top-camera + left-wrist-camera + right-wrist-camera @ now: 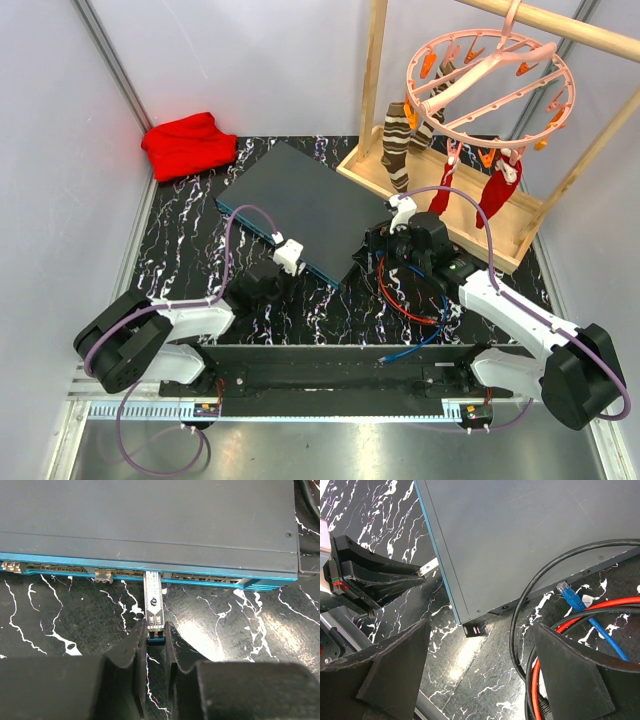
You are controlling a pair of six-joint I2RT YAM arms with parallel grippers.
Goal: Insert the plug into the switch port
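Low in the left wrist view, the left gripper [155,636] is pinching the near end of the plug [153,605], a thin silver stick. The plug sits mid-frame, just above the black table [75,625]. Its far end meets the blue front edge of the switch [150,515] at one socket. In the right wrist view, the right gripper [480,647] is spread wide by the switch's corner, over some cables [620,602]. Far back in the top view, a red cloth [188,143] lies upper left and a wooden rack [375,80] stands upper right.
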